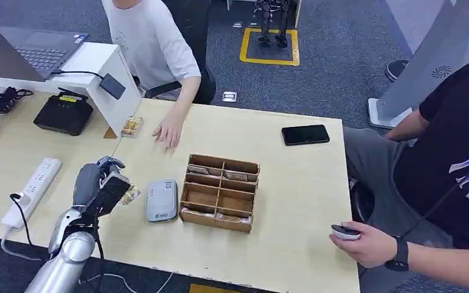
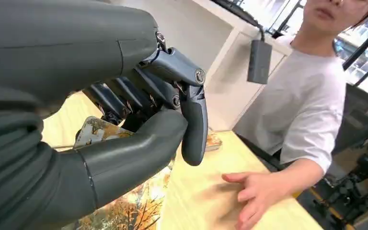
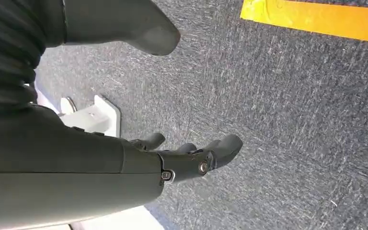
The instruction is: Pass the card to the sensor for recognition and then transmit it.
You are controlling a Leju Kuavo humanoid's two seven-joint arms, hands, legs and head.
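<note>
Grey carpet with a yellow floor marking is being noted around a pale wooden worktop. On it a grey sensor is lying just beside a wooden divided box; a phone, a power strip and a black device are also being carried. The card is being held in the left robot hand, pinched between thumb and curled fingers, near the sensor but not yet over it. The presenting step is judged to be in hand; a short move toward the sensor is being called for next, then a handover, probably to the seated person's hand. The right robot hand is hanging over the floor, fingers loosely apart, nothing held.
</note>
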